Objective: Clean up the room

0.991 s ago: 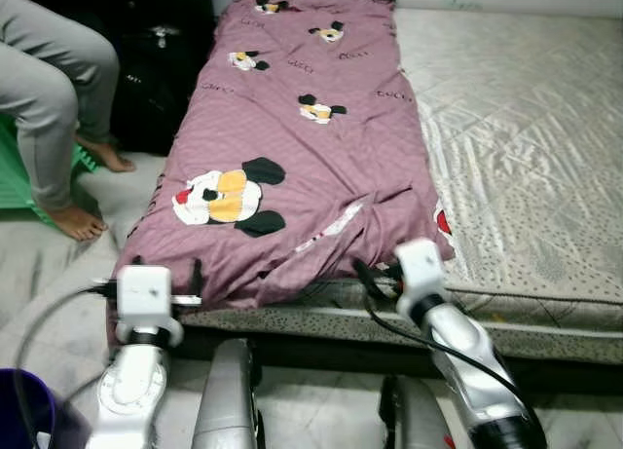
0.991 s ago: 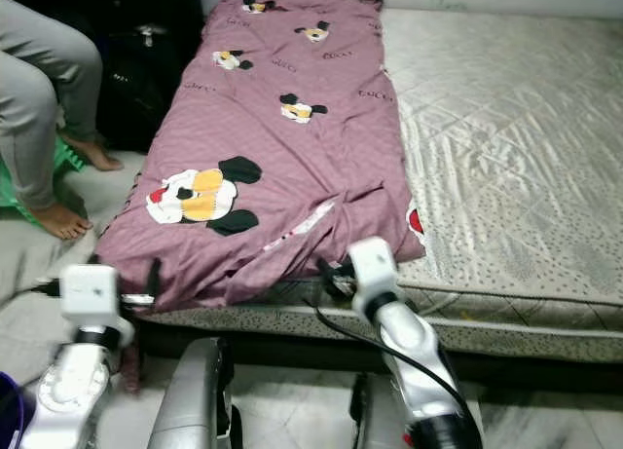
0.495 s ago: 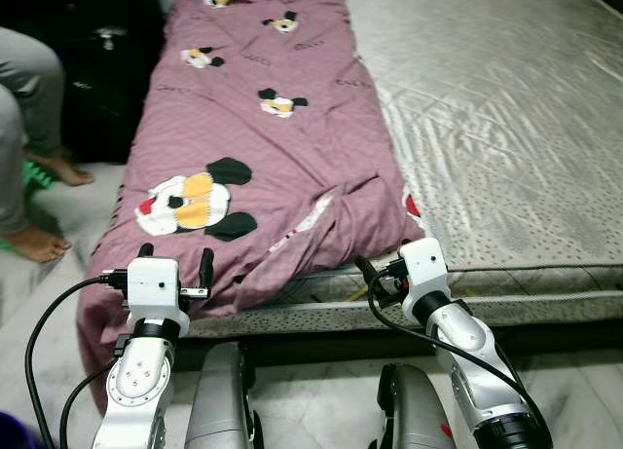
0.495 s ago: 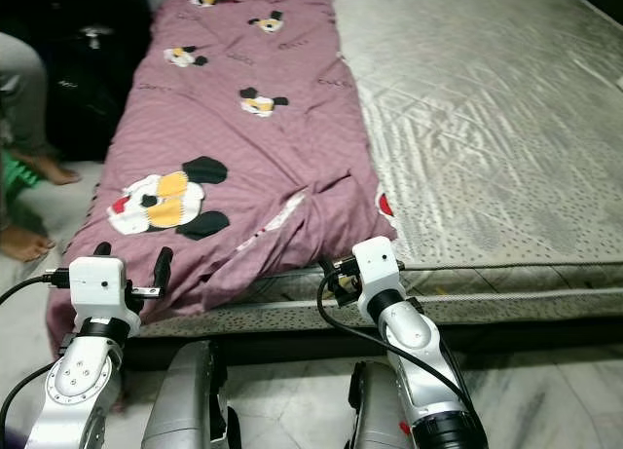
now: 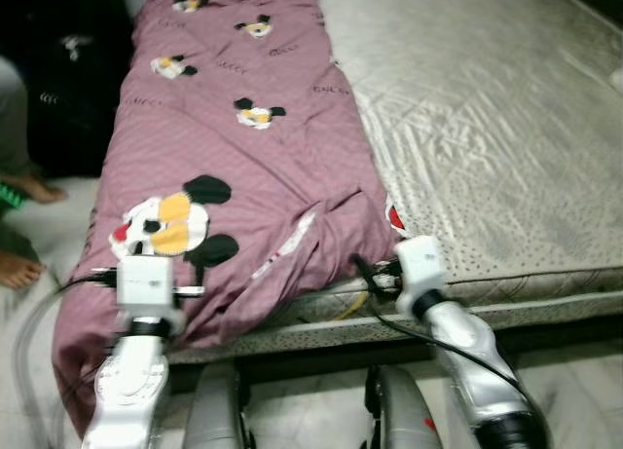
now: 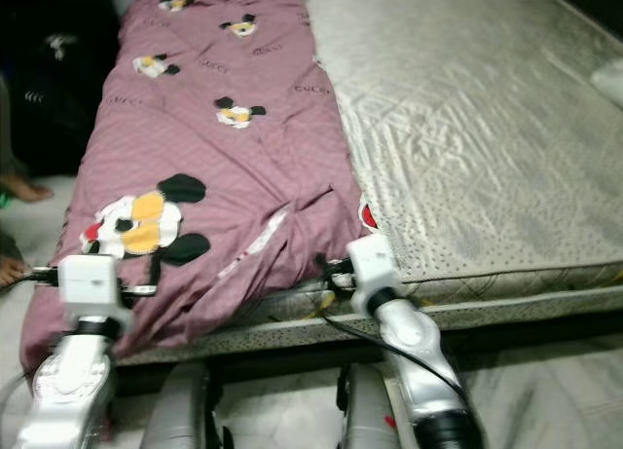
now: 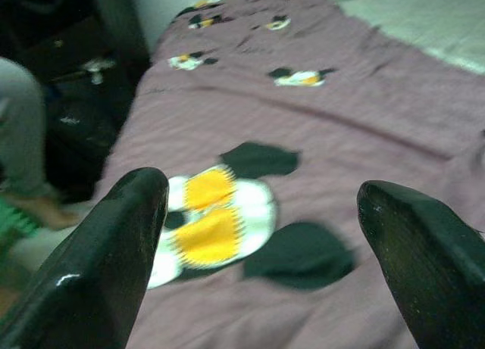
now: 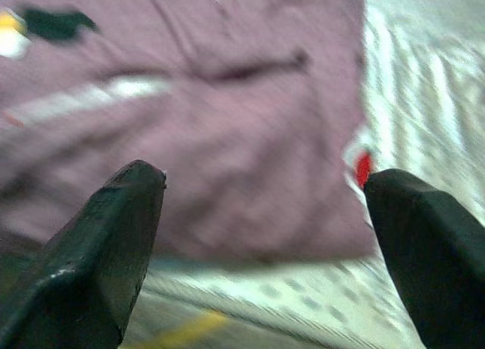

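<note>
Blanket (image 5: 243,167) lies along the mattress's (image 5: 487,137) left side, near edge overhanging. Left gripper (image 7: 261,235) and right gripper (image 8: 258,235) hover spread there, probably approaching; next, pinch its corners.

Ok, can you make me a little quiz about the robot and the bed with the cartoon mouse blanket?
1. True or false: the purple blanket covers the whole mattress.
2. Which is wide open? A) only the left gripper B) only the right gripper C) both
3. Fill in: near the bed's foot, the blanket's biggest picture is a cartoon ____.

Key:
1. False. It lies along the robot's left side; the rest is bare.
2. C. Both point at the blanket's near end without gripping it.
3. Mouse.
</note>
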Tool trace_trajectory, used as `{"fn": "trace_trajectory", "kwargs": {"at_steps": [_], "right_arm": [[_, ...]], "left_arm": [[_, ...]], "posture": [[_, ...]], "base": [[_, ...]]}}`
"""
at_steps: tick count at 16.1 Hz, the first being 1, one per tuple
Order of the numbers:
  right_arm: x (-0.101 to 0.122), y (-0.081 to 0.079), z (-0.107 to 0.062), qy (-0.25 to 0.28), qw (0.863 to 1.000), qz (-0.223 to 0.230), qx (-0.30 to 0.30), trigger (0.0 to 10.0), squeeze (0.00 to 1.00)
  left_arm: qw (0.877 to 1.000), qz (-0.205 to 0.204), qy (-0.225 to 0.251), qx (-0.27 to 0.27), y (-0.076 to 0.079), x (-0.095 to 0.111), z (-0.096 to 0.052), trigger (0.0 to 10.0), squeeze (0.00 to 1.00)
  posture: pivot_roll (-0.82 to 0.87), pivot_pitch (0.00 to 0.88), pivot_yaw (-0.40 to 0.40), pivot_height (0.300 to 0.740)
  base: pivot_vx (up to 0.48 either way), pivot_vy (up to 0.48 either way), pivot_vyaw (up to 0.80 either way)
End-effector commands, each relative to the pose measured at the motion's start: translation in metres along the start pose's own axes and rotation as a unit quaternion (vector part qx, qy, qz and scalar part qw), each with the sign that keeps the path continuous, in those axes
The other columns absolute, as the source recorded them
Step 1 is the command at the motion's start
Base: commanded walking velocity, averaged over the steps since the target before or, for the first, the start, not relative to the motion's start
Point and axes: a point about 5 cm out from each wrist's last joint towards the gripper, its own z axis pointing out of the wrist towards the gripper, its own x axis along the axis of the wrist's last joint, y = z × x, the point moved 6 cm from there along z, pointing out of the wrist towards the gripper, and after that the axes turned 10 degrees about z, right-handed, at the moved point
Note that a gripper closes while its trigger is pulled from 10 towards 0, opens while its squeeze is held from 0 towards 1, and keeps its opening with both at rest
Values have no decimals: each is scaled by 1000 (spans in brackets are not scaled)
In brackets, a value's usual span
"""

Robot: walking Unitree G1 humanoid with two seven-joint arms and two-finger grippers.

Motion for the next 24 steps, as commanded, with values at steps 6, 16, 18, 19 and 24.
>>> {"fn": "trace_trajectory", "kwargs": {"at_steps": [6,16,18,19,24], "right_arm": [[-2,-7,3,-5,1000,0,12,10000,0],[30,-15,30,24,998,51,5,10000,0],[29,-26,38,15,997,74,5,10000,0],[29,-38,44,9,997,82,12,10000,0],[35,-59,71,-8,998,62,-1,10000,0]], "left_arm": [[1000,10,-14,12,-9,-8,-2,10000,0],[999,41,21,12,-12,15,-6,10000,0],[999,39,18,8,-9,17,-15,10000,0],[999,42,17,3,-8,19,-24,10000,0],[999,50,7,8,-12,22,-32,10000,0]], "posture": [[-7,150,6,553],[47,147,17,553],[79,164,14,553],[105,180,11,553],[146,195,8,553]], "base": [[0,0,133],[0,0,320],[0,0,0],[0,0,0],[0,0,0]]}}
